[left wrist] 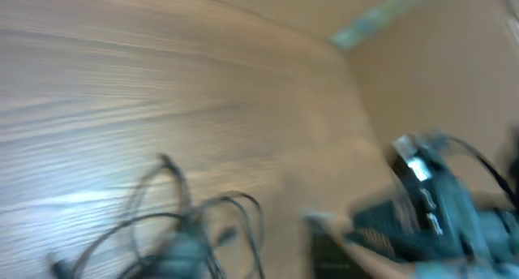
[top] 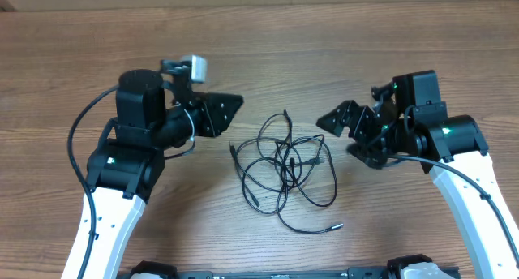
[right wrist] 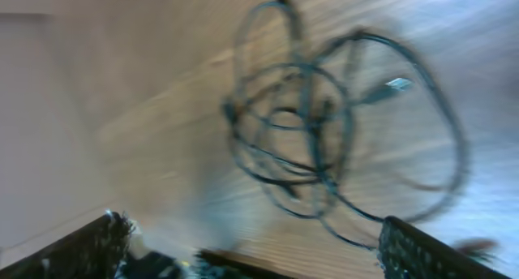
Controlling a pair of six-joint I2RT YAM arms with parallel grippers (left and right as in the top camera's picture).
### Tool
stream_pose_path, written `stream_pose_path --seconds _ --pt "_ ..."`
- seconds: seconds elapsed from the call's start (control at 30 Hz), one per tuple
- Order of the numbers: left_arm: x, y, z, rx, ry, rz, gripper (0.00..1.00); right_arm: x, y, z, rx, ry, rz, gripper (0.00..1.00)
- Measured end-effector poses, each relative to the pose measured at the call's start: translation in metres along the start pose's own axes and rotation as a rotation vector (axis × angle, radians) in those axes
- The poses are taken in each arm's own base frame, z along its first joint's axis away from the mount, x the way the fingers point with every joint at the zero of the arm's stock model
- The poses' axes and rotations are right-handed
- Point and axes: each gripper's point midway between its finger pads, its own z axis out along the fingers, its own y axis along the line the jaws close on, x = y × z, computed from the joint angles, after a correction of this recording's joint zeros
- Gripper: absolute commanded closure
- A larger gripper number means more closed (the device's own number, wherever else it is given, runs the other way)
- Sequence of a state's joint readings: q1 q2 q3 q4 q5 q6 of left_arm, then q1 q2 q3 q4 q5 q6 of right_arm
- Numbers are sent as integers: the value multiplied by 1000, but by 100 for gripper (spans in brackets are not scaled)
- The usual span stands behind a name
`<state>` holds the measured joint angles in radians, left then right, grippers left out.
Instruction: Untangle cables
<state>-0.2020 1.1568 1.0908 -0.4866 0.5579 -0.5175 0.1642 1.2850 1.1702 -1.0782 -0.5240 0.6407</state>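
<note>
i see cables [top: 285, 169] flat on wood table [top: 243, 36]: thin black cords, loose overlapping loops, plug ends poking out. right gripper [top: 339, 135] just right of cables, fingers [right wrist: 85, 248] spread wide, empty. left gripper [top: 225, 110] left of cables, apart; views blurred, can't tell finger state.
</note>
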Motion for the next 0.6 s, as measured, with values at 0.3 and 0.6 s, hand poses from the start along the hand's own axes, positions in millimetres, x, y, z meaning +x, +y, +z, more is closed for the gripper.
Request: stream_pose_path --seconds 0.3,0.6 --pt "25 46 2 -213 78 -131 0 0 -24 -1 120 -21 -34 0" --pt "93 68 33 -191 423 -140 0 -13 -39 -5 213 -92 -43 0"
